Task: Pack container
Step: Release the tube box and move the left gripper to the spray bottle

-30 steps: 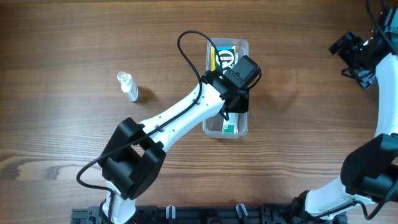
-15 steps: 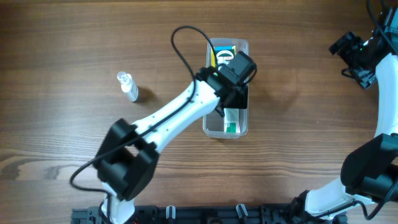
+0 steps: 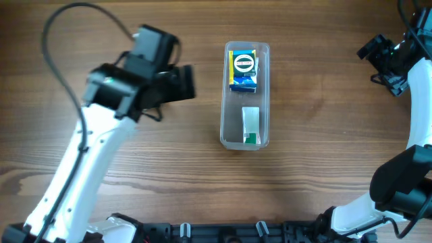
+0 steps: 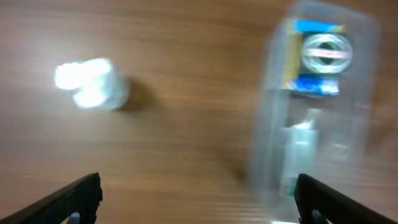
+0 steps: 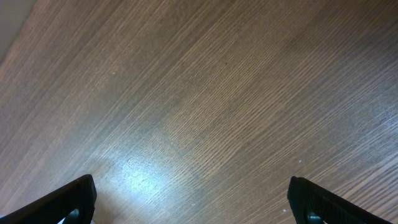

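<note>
The clear container (image 3: 264, 94) lies lengthwise at the table's middle. A blue box (image 3: 244, 71) rests in its far half and a white and green box (image 3: 250, 126) in its near half. My left gripper (image 3: 183, 82) hangs raised to the container's left, open and holding nothing. The left wrist view is blurred: its open gripper (image 4: 199, 196) has bare wood between the fingers, with the container (image 4: 264, 124) and both boxes at right. My right gripper (image 3: 381, 54) stays at the far right edge, open (image 5: 193, 196) over bare wood.
A small clear bottle (image 4: 90, 83) shows blurred on the wood at the left of the left wrist view; in the overhead view the left arm (image 3: 81, 175) covers it. Black cables loop above the left arm, and the arm bases line the near edge.
My left gripper opened, left the white and green box in the container, then rose and swung left away from it. The right arm has not moved.
</note>
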Action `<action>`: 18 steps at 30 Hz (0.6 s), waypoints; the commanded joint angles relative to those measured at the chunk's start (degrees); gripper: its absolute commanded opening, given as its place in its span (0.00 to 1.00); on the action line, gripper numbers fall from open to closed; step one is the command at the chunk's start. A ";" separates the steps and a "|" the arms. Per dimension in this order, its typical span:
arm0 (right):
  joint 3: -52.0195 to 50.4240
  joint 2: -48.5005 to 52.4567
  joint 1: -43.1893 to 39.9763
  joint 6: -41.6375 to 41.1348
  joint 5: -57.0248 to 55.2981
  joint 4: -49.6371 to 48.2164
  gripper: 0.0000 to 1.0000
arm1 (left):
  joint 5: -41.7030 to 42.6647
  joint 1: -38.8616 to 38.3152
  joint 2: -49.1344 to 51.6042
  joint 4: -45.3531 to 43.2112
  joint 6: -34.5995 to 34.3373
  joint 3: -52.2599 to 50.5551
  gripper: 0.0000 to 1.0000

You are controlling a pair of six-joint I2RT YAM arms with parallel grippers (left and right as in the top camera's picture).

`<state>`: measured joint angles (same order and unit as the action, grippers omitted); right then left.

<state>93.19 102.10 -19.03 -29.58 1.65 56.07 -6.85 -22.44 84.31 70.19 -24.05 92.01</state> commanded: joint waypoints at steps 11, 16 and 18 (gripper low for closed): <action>-0.17 0.70 0.09 -0.57 -0.35 -0.15 1.00 | 6.21 20.15 9.68 4.20 17.92 0.57 1.00; -0.15 0.70 0.09 -0.55 -0.35 -0.11 1.00 | 7.45 20.33 17.42 1.60 20.85 0.57 1.00; -0.17 0.70 0.09 -0.55 -0.35 -0.15 1.00 | 7.26 20.33 20.81 0.46 23.69 0.57 1.00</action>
<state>93.19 102.10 -19.03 -29.58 1.65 56.07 -0.89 -2.28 100.92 71.75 -5.41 92.05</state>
